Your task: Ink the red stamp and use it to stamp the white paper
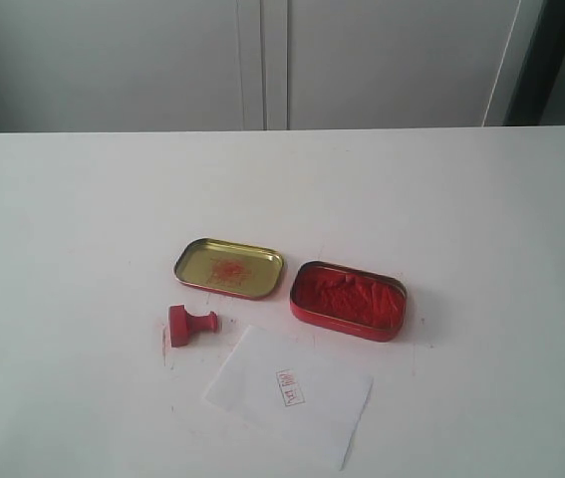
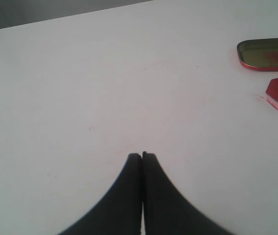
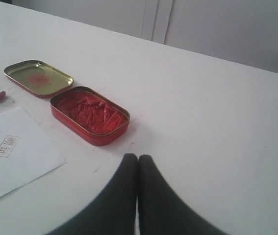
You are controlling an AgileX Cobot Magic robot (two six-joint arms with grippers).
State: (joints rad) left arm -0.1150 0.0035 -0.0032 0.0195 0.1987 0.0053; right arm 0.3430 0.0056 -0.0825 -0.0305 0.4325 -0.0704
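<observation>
The red stamp (image 1: 191,325) lies on its side on the white table (image 1: 481,219), its flat block base turned to the left of the exterior view and its short knob to the right. No tool touches it. It rests near the front edge of the gold lid (image 1: 229,267), apart from it, and just beside the upper left corner of the white paper (image 1: 290,395). The paper lies flat at a slant and bears a small red rectangular stamp mark (image 1: 290,387) near its middle. The red tin (image 1: 349,300) stands open just to the right of the lid, with its ink paste rumpled. Faint red smears (image 1: 167,351) mark the table around the stamp

The left tool (image 2: 142,155) has its two dark fingers pressed together with nothing between them, above bare table well apart from the stamp. The right tool (image 3: 138,157) is likewise closed and empty, above the table well apart from the red tin
</observation>
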